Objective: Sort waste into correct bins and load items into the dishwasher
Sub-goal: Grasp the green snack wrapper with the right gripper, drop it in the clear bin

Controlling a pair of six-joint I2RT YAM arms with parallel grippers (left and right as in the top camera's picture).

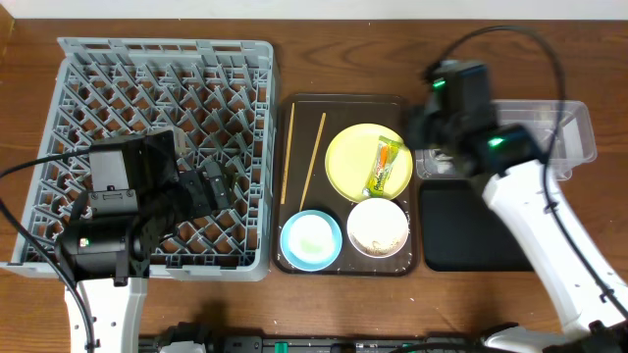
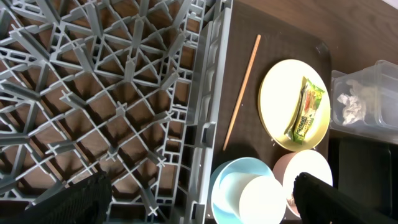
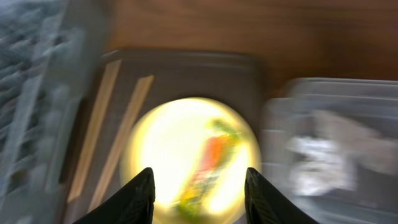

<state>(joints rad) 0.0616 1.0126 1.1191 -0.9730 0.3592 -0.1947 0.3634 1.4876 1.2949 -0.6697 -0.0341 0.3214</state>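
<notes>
1. The dish rack (image 1: 167,47) fills the left of the overhead frame. My left gripper (image 2: 200,200) hangs over its right part with the jaws wide apart, and I see nothing held.
2. The brown serving tray (image 1: 343,101) is in the centre, just beside the dish rack. The 2 chopsticks (image 1: 314,155) lie along its left side.
3. The yellow plate (image 1: 348,157) is at the tray's upper right, and the wrapper (image 1: 387,167) lies on it.
4. The light blue bowl (image 1: 311,238) and the white bowl (image 1: 378,226) stand side by side at the tray's lower edge. In the left wrist view, a white cup (image 2: 261,199) sits in the light blue bowl.
5. My right gripper (image 3: 199,193) is spread open above the yellow plate with nothing between the fingers. This view is blurred.
6. The clear tub (image 1: 579,137), at the upper right, holds crumpled paper (image 2: 351,106). The black tray (image 1: 461,235) lies directly below it in the frame.
</notes>
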